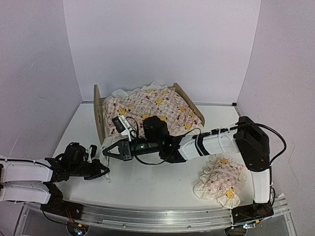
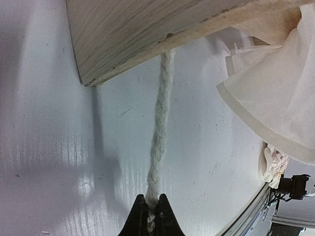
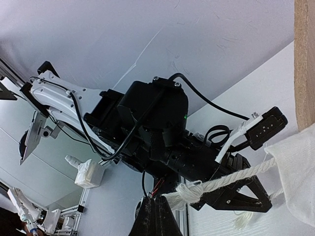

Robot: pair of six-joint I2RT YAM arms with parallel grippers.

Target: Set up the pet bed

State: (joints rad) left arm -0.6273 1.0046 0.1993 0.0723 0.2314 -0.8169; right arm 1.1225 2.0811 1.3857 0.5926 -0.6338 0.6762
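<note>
The pet bed (image 1: 98,114), a light-wood frame, stands at the back middle with the frilled cartoon-print quilt (image 1: 152,110) spread over it. My left gripper (image 1: 103,171) sits low on the table in front of the headboard. In the left wrist view it (image 2: 151,212) is shut on a white twisted rope (image 2: 160,132) that runs under the wooden frame (image 2: 147,29). My right gripper (image 1: 105,152) reaches left, just above the left one. In the right wrist view it (image 3: 158,209) is shut on a knotted rope end (image 3: 197,191) leading toward the wooden board (image 3: 304,59).
The small frilled pillow (image 1: 220,179) lies on the table at the front right, near the right arm's base. The quilt's white frill (image 2: 266,83) hangs over the frame edge. The left arm (image 3: 147,128) fills the right wrist view. White walls close in three sides.
</note>
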